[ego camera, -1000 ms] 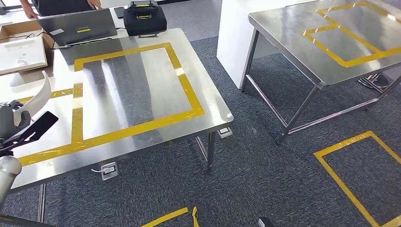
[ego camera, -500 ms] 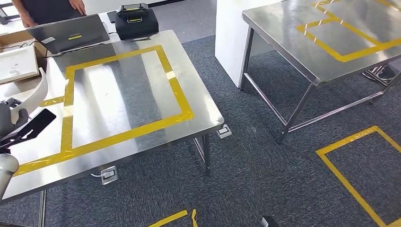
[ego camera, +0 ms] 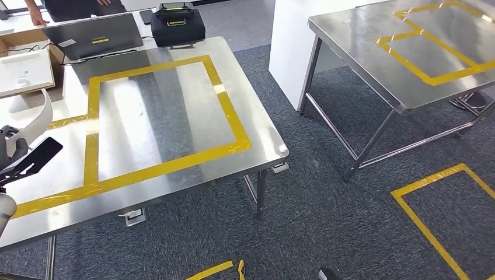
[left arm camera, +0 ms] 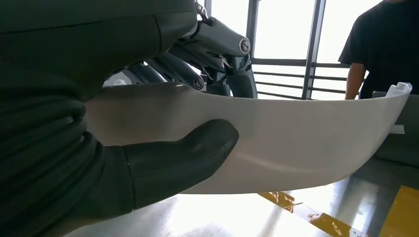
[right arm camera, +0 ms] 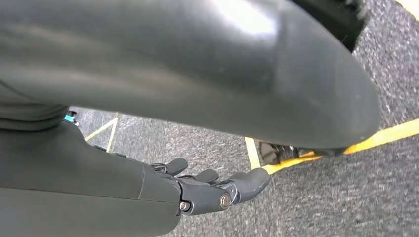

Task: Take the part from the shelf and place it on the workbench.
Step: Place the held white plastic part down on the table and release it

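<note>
The part (ego camera: 41, 119) is a white curved plastic shell. My left hand (ego camera: 9, 146) holds it at the far left of the head view, above the left side of the steel workbench (ego camera: 257, 116). In the left wrist view the thumb (left arm camera: 183, 153) presses on the part (left arm camera: 296, 148) from one side and the darker fingers wrap it from the other. A yellow tape rectangle (ego camera: 227, 111) marks the bench top to the right of the part. My right hand (right arm camera: 217, 190) hangs over grey carpet with its fingers stretched out and nothing in it.
At the bench's far end lie a laptop (ego camera: 96, 35), a black case (ego camera: 178, 23) and a cardboard box (ego camera: 23, 70); a person (ego camera: 82, 7) stands behind. A second steel table (ego camera: 403, 52) and a white cabinet (ego camera: 289, 41) stand right. Yellow tape (ego camera: 443, 210) marks the carpet.
The whole picture has shifted, so the camera has moved. My left hand still holds the white part over the bench's left side, now closer to the picture's left edge.
</note>
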Action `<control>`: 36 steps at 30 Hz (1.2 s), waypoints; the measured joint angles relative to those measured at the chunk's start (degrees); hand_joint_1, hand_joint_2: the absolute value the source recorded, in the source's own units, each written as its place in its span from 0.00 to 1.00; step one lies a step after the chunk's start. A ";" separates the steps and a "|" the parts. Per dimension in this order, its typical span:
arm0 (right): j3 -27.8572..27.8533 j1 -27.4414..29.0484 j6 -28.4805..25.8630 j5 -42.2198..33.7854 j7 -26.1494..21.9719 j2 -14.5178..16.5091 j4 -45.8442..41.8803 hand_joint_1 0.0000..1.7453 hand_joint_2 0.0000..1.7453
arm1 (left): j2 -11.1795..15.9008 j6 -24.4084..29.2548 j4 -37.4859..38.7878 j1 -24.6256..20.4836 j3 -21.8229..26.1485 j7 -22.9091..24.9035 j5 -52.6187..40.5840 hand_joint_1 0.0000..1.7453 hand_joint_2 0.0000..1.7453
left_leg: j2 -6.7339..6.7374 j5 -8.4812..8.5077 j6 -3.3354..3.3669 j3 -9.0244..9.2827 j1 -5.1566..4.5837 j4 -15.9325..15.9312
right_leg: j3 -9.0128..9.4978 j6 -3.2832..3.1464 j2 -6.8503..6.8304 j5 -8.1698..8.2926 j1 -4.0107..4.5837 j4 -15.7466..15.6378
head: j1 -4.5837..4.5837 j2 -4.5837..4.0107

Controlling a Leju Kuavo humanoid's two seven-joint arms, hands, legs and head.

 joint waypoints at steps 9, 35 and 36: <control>0.00 0.08 -0.03 0.13 -0.33 -0.11 0.00 0.00 0.00 | 0.36 1.07 -0.02 1.20 0.00 -1.12 0.76 0.00 1.00 | -0.27 -1.41 -1.11 0.56 -0.11 0.89 | 5.36 -0.33 0.20 7.96 -0.33 -13.73 | 0.01 0.01; -0.04 0.04 0.79 0.33 -0.95 0.36 0.00 0.00 0.00 | 3.38 7.76 -1.86 -4.68 0.57 -5.23 3.45 0.00 0.00 | -0.17 -1.11 -2.11 1.22 -0.19 0.10 | 5.58 -1.18 0.30 8.03 -0.28 -13.83 | 0.02 0.00; -0.04 0.03 0.79 0.37 -1.02 0.43 0.00 0.00 0.00 | 3.59 8.42 -2.11 -5.31 0.78 -5.97 4.11 0.00 0.00 | -0.17 -1.18 -2.01 1.19 -0.20 0.17 | 5.60 -1.13 0.30 8.03 -0.30 -13.82 | 0.01 0.00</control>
